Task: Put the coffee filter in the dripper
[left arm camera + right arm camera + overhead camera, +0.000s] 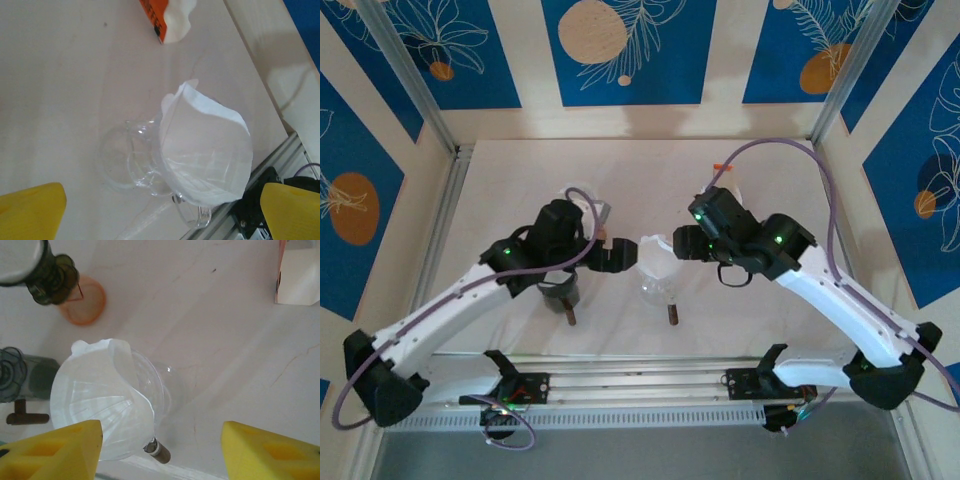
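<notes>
White paper coffee filter resting in clear plastic dripper.
Left gripper: yellow jaws spread wide, clear of filter. Right gripper: jaws apart, holding nothing.

White paper coffee filter: cone spread open, sitting inside dripper, mouth facing up, sitting slightly lopsided. Folded seam edge sticking up above rim on one side. Dripper: clear plastic cone, ribs showing through paper, standing upright on pale worktop, clear round base showing beneath.
</notes>
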